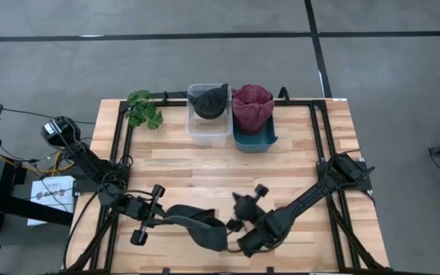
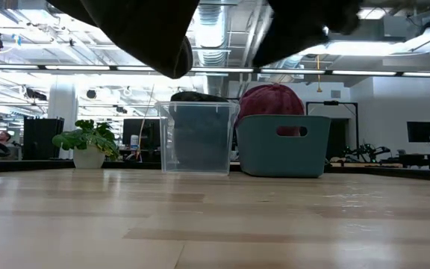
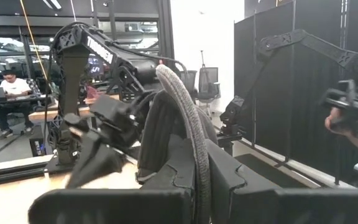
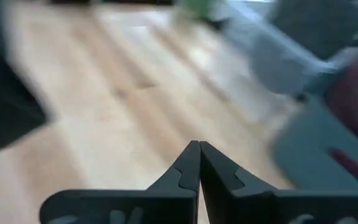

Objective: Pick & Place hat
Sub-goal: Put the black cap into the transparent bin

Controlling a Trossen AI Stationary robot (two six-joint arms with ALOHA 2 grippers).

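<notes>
My left gripper point(image 1: 164, 218) is near the table's front edge and is shut on a dark hat point(image 1: 198, 227). The hat hangs clear above the wood, showing at the top of the low view point(image 2: 149, 33). My right gripper point(image 1: 234, 227) stands just off the hat's right end. Its own view point(image 4: 199, 149) shows its fingers shut with nothing between them. The left wrist view looks along the hat's ribbed rim point(image 3: 188, 118) toward the right arm. My left gripper point(image 3: 202, 199) pinches the hat's ribbed rim point(image 3: 199, 168) between its two fingers, coming about level from the table's left. The rim runs along the fingers and stands on edge. The hat is off the table and sags toward the right. My right gripper has nothing between its shut fingers; whether it touches the hat I cannot tell.
At the far edge, a clear bin point(image 1: 197, 130) holds a dark hat point(image 1: 208, 101). Next to it, a teal bin point(image 1: 255, 140) holds a maroon hat point(image 1: 252, 105). A small green plant point(image 1: 143, 109) sits to their left. Bare wood lies between the bins and the arms.
</notes>
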